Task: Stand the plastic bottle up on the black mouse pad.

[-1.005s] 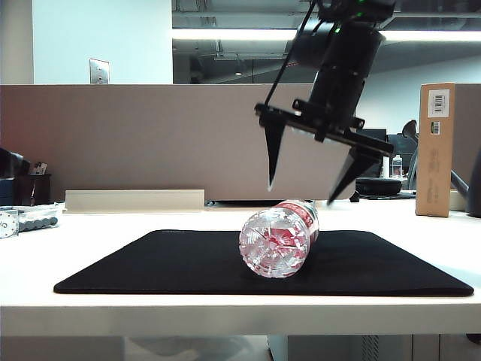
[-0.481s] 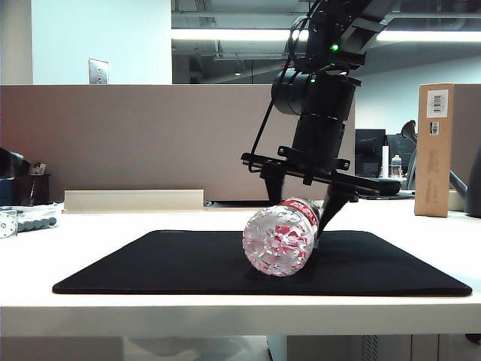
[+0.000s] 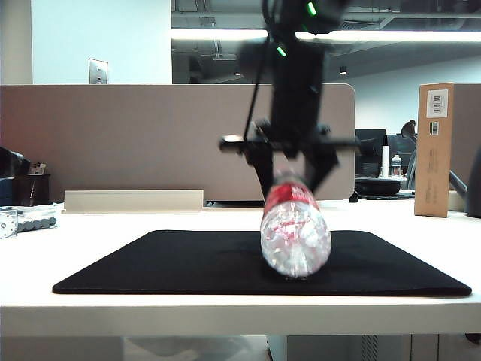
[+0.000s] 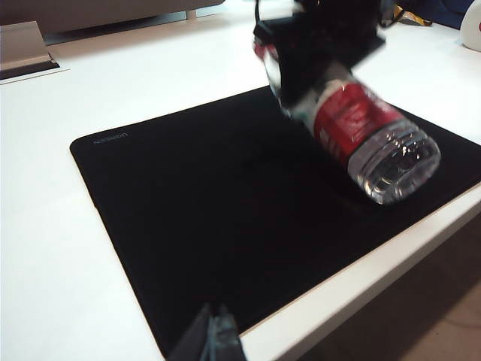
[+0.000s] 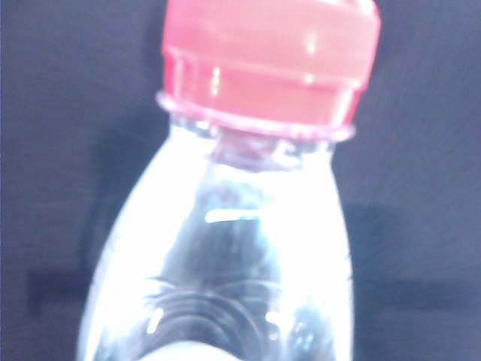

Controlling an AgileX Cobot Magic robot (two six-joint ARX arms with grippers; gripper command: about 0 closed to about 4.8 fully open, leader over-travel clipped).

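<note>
Right tool (image 3: 289, 174), exterior view: I have it hanging from above the middle of the black mouse pad (image 3: 150, 263), its two fingers straddling the upper part of the plastic bottle (image 3: 294, 233) just below the cap end, narrowed onto it; the blur hides the exact contact, so I read this as a grip on the bottle rather than a gap around it. The bottle is tilted, neck up and away at about 11 o'clock, its ribbed base low and toward the camera, seemingly resting on the pad. In the right wrist view the bottle's red cap (image 5: 270, 60) and clear shoulder fill the frame, with the dark pad behind. In the left wrist view the bottle (image 4: 361, 128) slants across the pad's far right part, base toward 4 o'clock near the bench (image 4: 45, 226) edge, neck inside the dark blurred right tool (image 4: 316, 45). The left tool (image 4: 214, 338) shows only as a tip at 6 o'clock of its own view, over the near pad edge, well apart from the bottle; it is fully shut, on nothing. Step in hand, as I judge it: the bottle is grasped and being raised about its base, not yet upright. The next move calls for swinging the neck on to 12 o'clock, keeping the base on the pad and clear of the bench edge, then releasing only when it stands square.
</note>
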